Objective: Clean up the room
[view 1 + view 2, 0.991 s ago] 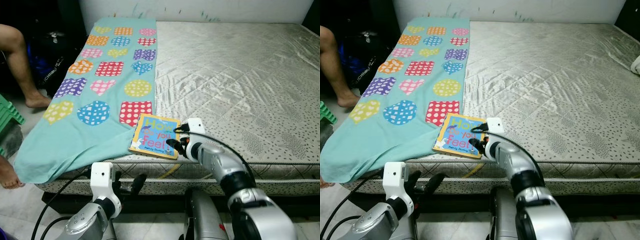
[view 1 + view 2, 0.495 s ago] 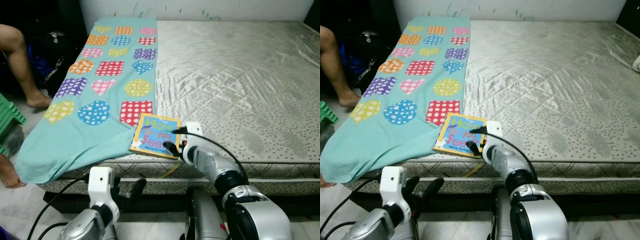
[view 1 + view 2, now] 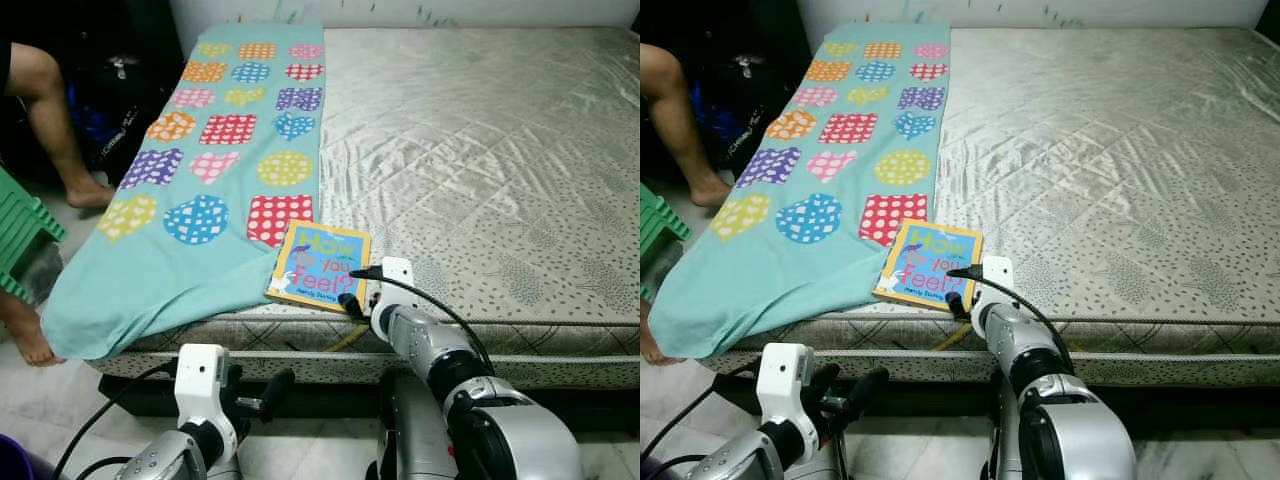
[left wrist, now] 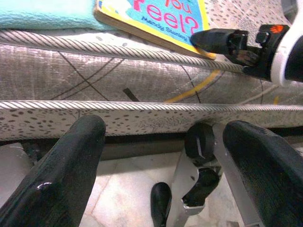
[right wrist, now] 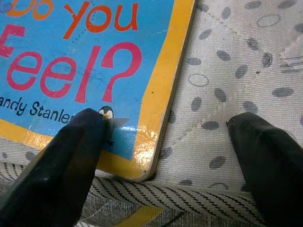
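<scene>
A board book [image 3: 320, 267] with a blue cover and yellow border lies flat near the front edge of the bed, its left side resting on the teal blanket [image 3: 200, 180]. My right gripper [image 5: 165, 165] is open at the book's near right corner. One finger [image 5: 71, 165] lies over the cover and the other [image 5: 270, 161] over the bare mattress. From the head camera the right gripper [image 3: 352, 302] sits at that corner. My left gripper [image 4: 161, 161] is open and low, in front of the mattress side, holding nothing.
The grey quilted mattress [image 3: 480, 150] stretches far to the right and back. A person's leg [image 3: 50, 120] and foot [image 3: 30, 340] stand by the blanket's left side, beside a green stool [image 3: 20, 230]. Tiled floor lies below the bed edge.
The head view has shifted a little. My right gripper has slid from the book's right edge down to its near right corner. The left arm stays low.
</scene>
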`<state>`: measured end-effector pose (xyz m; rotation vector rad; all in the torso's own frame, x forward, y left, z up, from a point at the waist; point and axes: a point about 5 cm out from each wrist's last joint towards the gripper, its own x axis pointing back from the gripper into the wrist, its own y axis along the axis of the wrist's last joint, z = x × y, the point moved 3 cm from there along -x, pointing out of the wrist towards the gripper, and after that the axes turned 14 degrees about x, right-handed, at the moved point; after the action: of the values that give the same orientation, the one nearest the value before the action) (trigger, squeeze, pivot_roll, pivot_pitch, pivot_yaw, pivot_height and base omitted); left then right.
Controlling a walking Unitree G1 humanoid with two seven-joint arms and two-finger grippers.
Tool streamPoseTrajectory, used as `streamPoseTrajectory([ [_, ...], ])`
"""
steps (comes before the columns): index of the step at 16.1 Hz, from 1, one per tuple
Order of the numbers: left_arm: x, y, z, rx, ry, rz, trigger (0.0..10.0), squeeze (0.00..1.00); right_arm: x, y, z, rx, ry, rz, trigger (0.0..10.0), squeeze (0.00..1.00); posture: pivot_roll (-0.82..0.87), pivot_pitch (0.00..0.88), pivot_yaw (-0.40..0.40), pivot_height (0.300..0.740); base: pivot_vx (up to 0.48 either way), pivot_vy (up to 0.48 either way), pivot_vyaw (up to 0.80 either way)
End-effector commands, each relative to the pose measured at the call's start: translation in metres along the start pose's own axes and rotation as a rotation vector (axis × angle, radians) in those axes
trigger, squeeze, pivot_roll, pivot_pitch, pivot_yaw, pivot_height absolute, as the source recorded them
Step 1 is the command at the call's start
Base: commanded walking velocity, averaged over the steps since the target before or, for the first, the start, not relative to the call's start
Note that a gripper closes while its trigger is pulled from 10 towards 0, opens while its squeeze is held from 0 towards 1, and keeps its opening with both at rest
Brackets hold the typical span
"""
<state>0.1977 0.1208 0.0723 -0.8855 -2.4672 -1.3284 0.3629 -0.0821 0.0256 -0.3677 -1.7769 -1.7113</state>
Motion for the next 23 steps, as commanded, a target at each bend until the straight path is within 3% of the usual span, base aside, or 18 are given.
streamPoseTrajectory([
  [1, 0.002, 0.0, -0.003, -0.007, -0.007, 0.005, 10.0, 0.0, -0.001, -0.023, 0.009, -0.021, 0.021, 0.077, 10.0, 1.0, 0.1, 0.118, -0.014, 0.519, 0.0, 0.0, 0.0],
  [4, 0.002, 0.0, -0.004, -0.004, -0.011, 0.013, 10.0, 0.0, 0.0, -0.043, 0.039, -0.059, 0.12, 0.138, 10.0, 0.99, 0.1, 0.119, -0.014, 0.519, 0.0, 0.0, 0.0],
  [5, 0.002, -0.001, -0.005, -0.003, -0.012, 0.015, 10.0, 0.0, 0.0, -0.048, 0.047, -0.073, 0.148, 0.153, 10.0, 0.73, 0.1, 0.119, -0.014, 0.519, 0.0, 0.0, 0.0],
  [7, 0.001, -0.001, -0.005, -0.002, -0.016, 0.02, 10.0, 0.0, 0.002, -0.054, 0.064, -0.103, 0.208, 0.177, 10.0, 0.53, 0.1, 0.119, -0.014, 0.519, 0.0, 0.0, 0.0],
  [8, 0.001, -0.001, -0.005, -0.001, -0.019, 0.022, 10.0, 0.0, 0.003, -0.056, 0.071, -0.122, 0.237, 0.186, 10.0, 0.2, 0.1, 0.119, -0.015, 0.519, 0.0, 0.0, 0.0],
  [9, 0.0, -0.001, -0.006, 0.0, -0.022, 0.024, 10.0, 0.0, 0.005, -0.059, 0.082, -0.153, 0.287, 0.201, 10.0, 0.0, 0.09, 0.118, -0.016, 0.519, 0.0, 0.0, 0.0],
  [16, 0.0, -0.003, -0.008, 0.034, -0.035, 0.031, 10.0, 0.0, 0.02, -0.05, 0.137, -0.336, 0.557, 0.234, 10.0, 0.0, 0.09, 0.12, -0.021, 0.519, 0.0, 0.0, 0.0],
  [22, -0.002, -0.002, -0.01, 0.051, -0.046, 0.033, 10.0, 0.0, 0.022, -0.035, 0.156, -0.425, 0.555, 0.192, 9.7, 0.0, 0.09, 0.115, -0.019, 0.519, 0.0, 0.0, 0.0],
  [23, -0.002, -0.002, -0.01, 0.056, -0.045, 0.032, 10.0, 0.0, 0.023, -0.034, 0.159, -0.424, 0.557, 0.192, 8.7, 0.0, 0.1, 0.114, -0.019, 0.519, 0.0, 0.0, 0.0],
])
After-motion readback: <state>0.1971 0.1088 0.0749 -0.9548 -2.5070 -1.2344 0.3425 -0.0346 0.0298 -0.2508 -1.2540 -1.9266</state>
